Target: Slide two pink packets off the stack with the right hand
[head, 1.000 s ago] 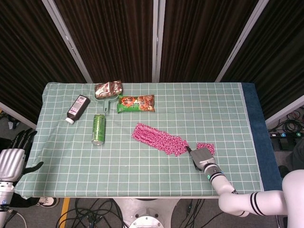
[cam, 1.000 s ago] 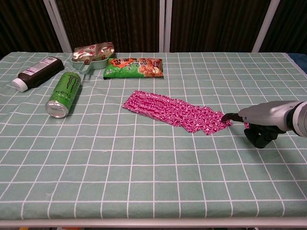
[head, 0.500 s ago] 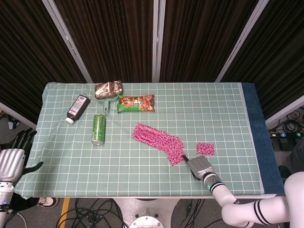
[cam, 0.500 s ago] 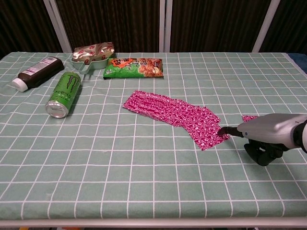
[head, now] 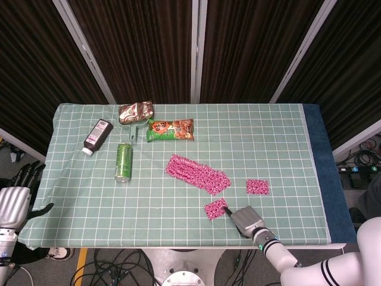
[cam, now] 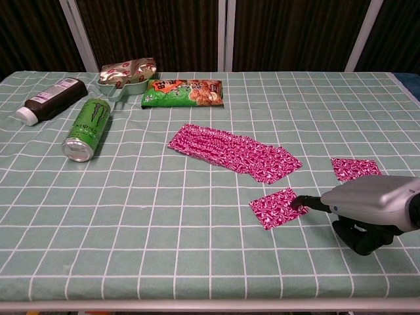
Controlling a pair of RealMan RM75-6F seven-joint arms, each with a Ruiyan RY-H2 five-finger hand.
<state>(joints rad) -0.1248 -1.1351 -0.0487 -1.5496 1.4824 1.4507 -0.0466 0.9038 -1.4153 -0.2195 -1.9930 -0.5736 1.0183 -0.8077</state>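
Note:
A fanned stack of pink packets (head: 196, 174) (cam: 233, 154) lies mid-table. One lone pink packet (head: 257, 187) (cam: 354, 168) lies flat to its right. A second pink packet (head: 215, 208) (cam: 278, 207) sits apart from the stack, nearer the front edge. My right hand (head: 244, 219) (cam: 371, 210) is low over the cloth, one outstretched fingertip (cam: 298, 202) touching that second packet's right edge while the other fingers curl underneath. My left hand (head: 15, 202) hangs off the table's left side with fingers apart, holding nothing.
At the back left lie a green can (head: 123, 161) (cam: 87, 128) on its side, a brown bottle (head: 97, 136) (cam: 49, 100), a green snack bag (head: 171, 129) (cam: 184, 92) and a foil bag in a green dish (head: 136, 112) (cam: 128, 73). The table's front edge is close to my right hand.
My right hand has drawn back toward the front edge, dragging one pink packet off the stack's right end; that packet now lies separate from the stack. The left hand has not moved.

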